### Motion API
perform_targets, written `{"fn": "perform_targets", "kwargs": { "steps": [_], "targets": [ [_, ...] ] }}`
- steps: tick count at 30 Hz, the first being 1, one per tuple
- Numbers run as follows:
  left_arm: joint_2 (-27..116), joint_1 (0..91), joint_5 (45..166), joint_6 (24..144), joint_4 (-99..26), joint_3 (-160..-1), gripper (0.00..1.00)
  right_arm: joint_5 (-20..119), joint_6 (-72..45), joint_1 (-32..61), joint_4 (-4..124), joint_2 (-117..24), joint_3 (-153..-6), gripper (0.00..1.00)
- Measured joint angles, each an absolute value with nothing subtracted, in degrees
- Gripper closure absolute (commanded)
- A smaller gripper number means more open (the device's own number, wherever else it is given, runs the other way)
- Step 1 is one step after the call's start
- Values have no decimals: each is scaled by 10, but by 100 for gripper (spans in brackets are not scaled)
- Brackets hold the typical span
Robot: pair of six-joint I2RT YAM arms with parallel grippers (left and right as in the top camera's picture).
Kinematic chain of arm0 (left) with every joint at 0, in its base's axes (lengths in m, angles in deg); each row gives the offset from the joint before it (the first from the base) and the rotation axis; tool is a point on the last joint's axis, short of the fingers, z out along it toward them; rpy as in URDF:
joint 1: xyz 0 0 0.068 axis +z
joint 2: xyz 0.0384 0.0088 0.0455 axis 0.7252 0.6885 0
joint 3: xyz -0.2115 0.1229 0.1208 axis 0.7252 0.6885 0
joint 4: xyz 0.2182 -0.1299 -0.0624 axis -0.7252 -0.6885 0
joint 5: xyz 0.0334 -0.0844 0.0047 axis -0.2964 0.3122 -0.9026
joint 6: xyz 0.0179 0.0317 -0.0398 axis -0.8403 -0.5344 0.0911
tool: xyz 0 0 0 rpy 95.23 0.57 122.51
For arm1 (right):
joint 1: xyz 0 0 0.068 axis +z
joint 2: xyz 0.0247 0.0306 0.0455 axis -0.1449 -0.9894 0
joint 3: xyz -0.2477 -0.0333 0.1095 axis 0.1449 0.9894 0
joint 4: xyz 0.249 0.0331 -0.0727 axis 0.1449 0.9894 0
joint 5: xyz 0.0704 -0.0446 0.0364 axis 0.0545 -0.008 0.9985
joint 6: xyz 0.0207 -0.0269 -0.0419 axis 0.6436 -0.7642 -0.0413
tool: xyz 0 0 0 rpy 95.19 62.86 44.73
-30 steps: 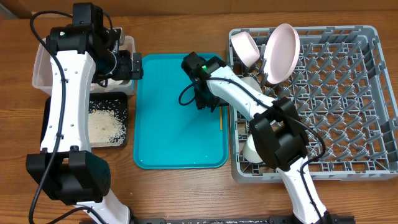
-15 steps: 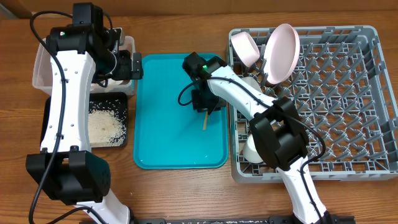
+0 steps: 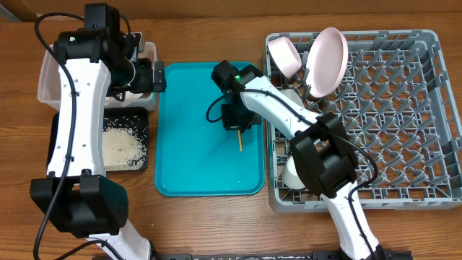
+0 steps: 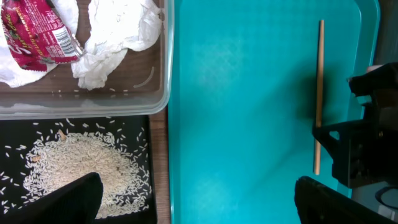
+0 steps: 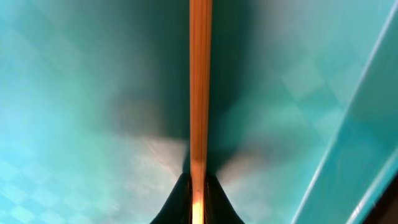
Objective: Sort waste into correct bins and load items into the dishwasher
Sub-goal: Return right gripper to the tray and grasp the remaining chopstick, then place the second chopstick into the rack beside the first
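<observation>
1. Plastic tub (image 3: 43,81), clear, far left: it holds the crumpled napkins (image 4: 118,37) and the red-and-white wrapper (image 4: 37,31). The left gripper (image 3: 160,76) hangs at its right edge, released and empty. Hazard: a swing to the right would put it in the other arm's path over the teal tray (image 3: 191,155).
2. Black tray (image 3: 142,165), near left: the rice (image 3: 119,148) is heaped there with loose grains around it. Hazard: a brush from the left arm could scatter them.
3. Teal tray, centre: the right gripper (image 3: 237,124) is clenched on a chopstick (image 3: 239,141) close to one end, and most of the stick points to the far side. Whether it is clear of the tray cannot be told. Hazard: so thin a stick pinched at its end may pivot or slip, and the free end may catch the tray's raised lip on the way right.
4. Grey rack (image 3: 404,115), right: the plate (image 3: 326,61) and a bowl (image 3: 285,54) stand at its far left corner. Hazard: the stick may strike them or drop through the grid.
5. Surface: wooden table (image 3: 216,224), level. The tub, trays and rack sit just beside one another, so side room is tight. Most pegs to the right stand free.
</observation>
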State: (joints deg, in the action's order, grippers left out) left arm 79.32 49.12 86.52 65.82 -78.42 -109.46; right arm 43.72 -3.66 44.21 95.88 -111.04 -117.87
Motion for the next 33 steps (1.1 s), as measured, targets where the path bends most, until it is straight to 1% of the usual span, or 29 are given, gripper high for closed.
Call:
{"fn": "perform_targets", "kwargs": {
  "steps": [11,16,22,27,30,33],
  "targets": [
    [793,491,865,658,-784,-1095,0,436,-37,442,1023,-1096,-1215,96],
    [793,491,865,658,-784,-1095,0,422,-37,442,1048,-1023,-1215,96],
    [793,491,865,658,-784,-1095,0,381,-37,442,1116,-916,-1220,96],
    [793,491,865,658,-784,-1095,0,344,-37,438,1162,-855,-1223,96],
    [793,491,865,658,-784,-1095,0,320,-37,419,1190,-837,-1224,96],
    [793,491,865,658,-784,-1095,0,305,-41,380,1211,-836,-1223,96]
  ]
}}
